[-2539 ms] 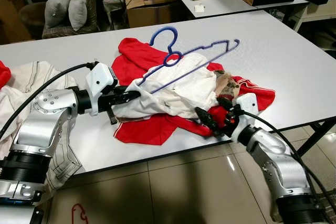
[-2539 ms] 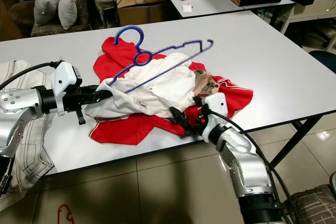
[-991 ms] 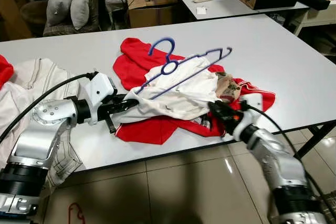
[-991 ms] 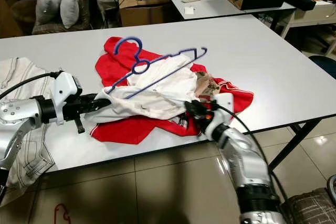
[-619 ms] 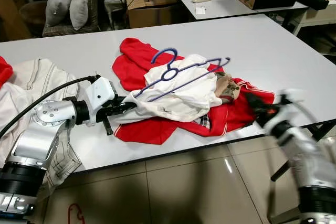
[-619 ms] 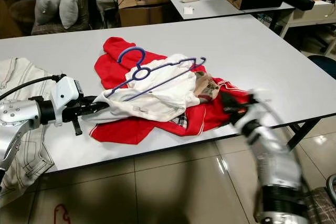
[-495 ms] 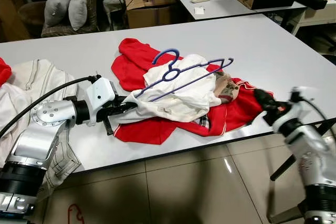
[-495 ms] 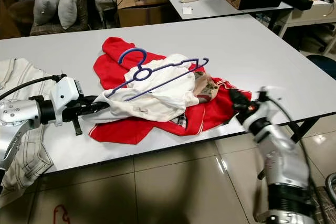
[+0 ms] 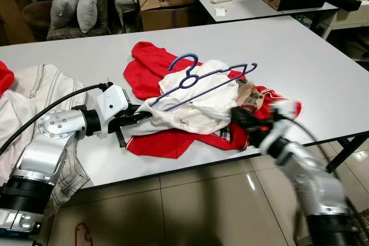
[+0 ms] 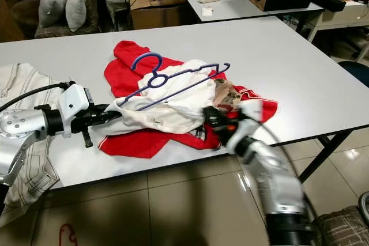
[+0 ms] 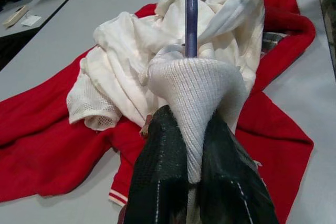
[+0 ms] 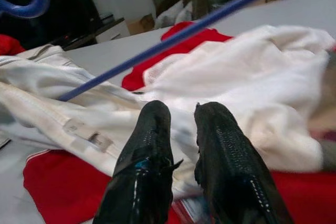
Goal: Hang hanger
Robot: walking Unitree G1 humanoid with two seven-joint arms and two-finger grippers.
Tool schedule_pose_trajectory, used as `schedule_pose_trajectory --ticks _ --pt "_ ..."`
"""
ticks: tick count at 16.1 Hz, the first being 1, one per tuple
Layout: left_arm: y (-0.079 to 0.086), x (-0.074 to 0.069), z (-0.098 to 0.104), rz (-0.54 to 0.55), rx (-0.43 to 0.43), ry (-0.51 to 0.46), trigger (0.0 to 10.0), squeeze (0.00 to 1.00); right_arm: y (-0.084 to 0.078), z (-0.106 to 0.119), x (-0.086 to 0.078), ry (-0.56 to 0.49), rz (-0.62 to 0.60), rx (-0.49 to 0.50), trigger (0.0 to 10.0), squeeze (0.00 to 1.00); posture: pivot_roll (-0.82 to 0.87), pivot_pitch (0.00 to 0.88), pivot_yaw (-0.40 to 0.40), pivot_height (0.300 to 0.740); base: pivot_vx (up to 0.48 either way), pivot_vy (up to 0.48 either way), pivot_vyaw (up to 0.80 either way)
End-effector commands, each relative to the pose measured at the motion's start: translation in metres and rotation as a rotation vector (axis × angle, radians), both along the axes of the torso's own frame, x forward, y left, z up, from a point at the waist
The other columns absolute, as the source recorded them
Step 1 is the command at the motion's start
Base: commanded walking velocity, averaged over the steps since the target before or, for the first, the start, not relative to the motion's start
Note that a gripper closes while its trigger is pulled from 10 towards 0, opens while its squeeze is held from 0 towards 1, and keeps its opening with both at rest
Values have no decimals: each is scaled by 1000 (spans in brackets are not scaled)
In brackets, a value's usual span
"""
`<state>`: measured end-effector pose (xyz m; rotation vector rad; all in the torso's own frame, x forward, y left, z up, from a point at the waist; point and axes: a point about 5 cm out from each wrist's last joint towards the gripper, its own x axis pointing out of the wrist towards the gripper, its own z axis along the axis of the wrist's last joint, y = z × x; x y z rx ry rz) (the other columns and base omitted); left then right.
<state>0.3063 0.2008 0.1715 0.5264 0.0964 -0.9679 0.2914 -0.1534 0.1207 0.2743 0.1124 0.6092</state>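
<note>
Table point(image 9: 323, 67): white top, a heap of clothes lying near its front edge.
Hanger point(image 9: 199, 82): blue plastic, lying tilted on top of the white garment point(image 9: 196, 105) — hook end toward the far side of the table, over the red garment point(image 9: 150, 70). Its near end runs down toward my left gripper.
Left gripper point(image 9: 138, 116): at the left end of the heap, arm reaching across the table top. In the left wrist view my two black fingers point(image 11: 160, 182) are pressed in on a bunched fold of the white knit cloth, and the blue hanger bar point(image 11: 191, 14) rises straight out of that fold. I cannot tell whether the fingers touch the bar itself — the cloth hides it.
Right gripper point(image 10: 214, 118): at the right front of the heap, blurred in both eye views. In the right wrist view its fingers point(image 12: 152, 150) stand close together with a narrow gap between them, nothing in that gap; tips just over the white garment, hanger bar point(image 12: 184, 32) crossing beyond them.
Red garment: spread flat under the white one, reaching the table's front edge.
Patterned cloth point(image 9: 249, 93): small piece at the right side of the heap, beside the white garment.
Second white garment point(image 9: 34, 87): at the table's left end, well apart from the heap.
</note>
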Motion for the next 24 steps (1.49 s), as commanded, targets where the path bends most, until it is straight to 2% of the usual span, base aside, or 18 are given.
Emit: schedule_pose_trajectory --ticks 1,3,4,6,10,11,12,13,14,15,16,17,24 --pt "-1 2 4 0 7 -19 0 0 1 4 1 -37 -13 -24 10000 1000 13 0 41 740 0 0 0" --pt "-2 1 4 2 6 -18 0 0 4 2 3 -29 -29 -3 10000 1000 15 0 40 740 0 0 0" --pt "-1 0 3 3 9 -16 0 0 3 -5 5 3 -56 -52 10000 1000 18 0 36 740 0 0 0" --pt "0 0 3 6 13 -15 0 0 2 -5 7 0 -77 -72 10000 1000 22 0 34 740 0 0 0" --pt "1 0 2 10 19 -14 0 0 4 -15 7 80 -73 -107 10000 1000 21 0 35 740 0 0 0" --pt "1 0 2 10 20 -13 0 0 9 -18 7 103 -42 -72 10000 0 21 0 37 740 0 0 0" --pt "1 1 2 10 21 -12 0 0 12 -20 9 115 -36 -50 10000 0 22 0 38 740 0 0 0" --pt "1 1 2 8 24 -13 0 0 10 -24 14 135 -68 -79 10000 0 22 0 38 740 0 0 0" --pt "0 1 2 6 26 -14 0 0 9 -26 21 163 -114 -77 8471 0 24 0 39 740 0 0 0" --pt "1 1 2 5 27 -14 0 0 9 -25 25 176 -140 -62 3294 0 26 0 38 740 0 0 0" --pt "1 2 2 6 28 -15 0 0 9 -22 29 174 -149 -43 0 0 27 0 38 740 0 0 0" --pt "2 2 2 8 31 -14 0 0 11 -20 31 169 -147 -11 0 0 30 0 37 740 0 0 0" --pt "2 1 2 7 40 -14 0 0 11 -25 26 196 -121 12 0 0 27 0 39 740 0 0 0"
